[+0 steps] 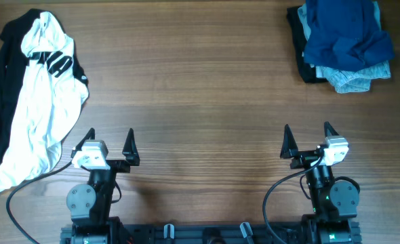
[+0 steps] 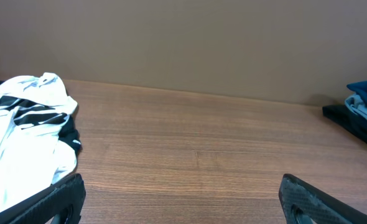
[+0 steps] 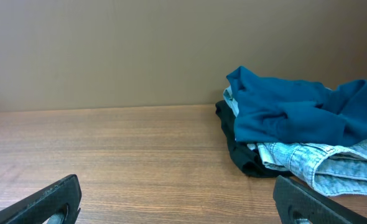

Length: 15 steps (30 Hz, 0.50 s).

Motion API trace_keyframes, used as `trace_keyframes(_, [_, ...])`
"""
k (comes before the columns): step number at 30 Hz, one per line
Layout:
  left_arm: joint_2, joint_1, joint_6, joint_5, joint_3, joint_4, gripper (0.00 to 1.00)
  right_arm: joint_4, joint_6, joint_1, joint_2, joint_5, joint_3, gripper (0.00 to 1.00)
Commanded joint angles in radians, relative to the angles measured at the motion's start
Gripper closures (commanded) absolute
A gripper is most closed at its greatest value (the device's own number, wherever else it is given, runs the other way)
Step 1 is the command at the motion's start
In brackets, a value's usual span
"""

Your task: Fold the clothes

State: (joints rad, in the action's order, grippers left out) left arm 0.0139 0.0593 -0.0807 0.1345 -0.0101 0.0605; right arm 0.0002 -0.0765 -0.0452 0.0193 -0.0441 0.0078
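A white T-shirt with black print point(image 1: 41, 108) lies crumpled at the table's far left over a black garment point(image 1: 0, 81); it also shows in the left wrist view point(image 2: 22, 137). A pile of clothes sits at the back right: a dark blue garment point(image 1: 346, 30) on a pale teal one point(image 1: 352, 78) and a black one point(image 1: 302, 41). The right wrist view shows the same pile point(image 3: 295, 118). My left gripper point(image 1: 110, 144) is open and empty near the front edge, right of the shirt. My right gripper point(image 1: 307, 135) is open and empty, well in front of the pile.
The wooden table point(image 1: 200, 88) runs between the two heaps. Both arm bases stand at the front edge. A black cable point(image 1: 24, 190) loops beside the left arm, near the shirt's lower end.
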Motion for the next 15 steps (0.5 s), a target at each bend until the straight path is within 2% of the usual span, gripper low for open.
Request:
trace_keyframes(1, [-0.006, 0.003, -0.009, -0.006, 0.004, 0.005, 0.0, 0.003, -0.039, -0.003, -0.009, -0.028, -0.003, 0.0])
trace_keyframes(5, [-0.006, 0.003, -0.01, 0.007, 0.004, -0.029, 0.0, 0.013, -0.136, -0.003, -0.009, -0.028, -0.003, 0.0])
trace_keyframes(10, [-0.006, 0.003, -0.045, 0.047, 0.004, -0.104, 0.0, 0.106, -0.133, -0.003, -0.009, -0.037, -0.002, 0.0])
trace_keyframes(15, [-0.006, 0.003, -0.063, 0.047, 0.0, -0.109, 0.0, 0.171, -0.127, -0.003, -0.008, -0.069, 0.007, 0.0])
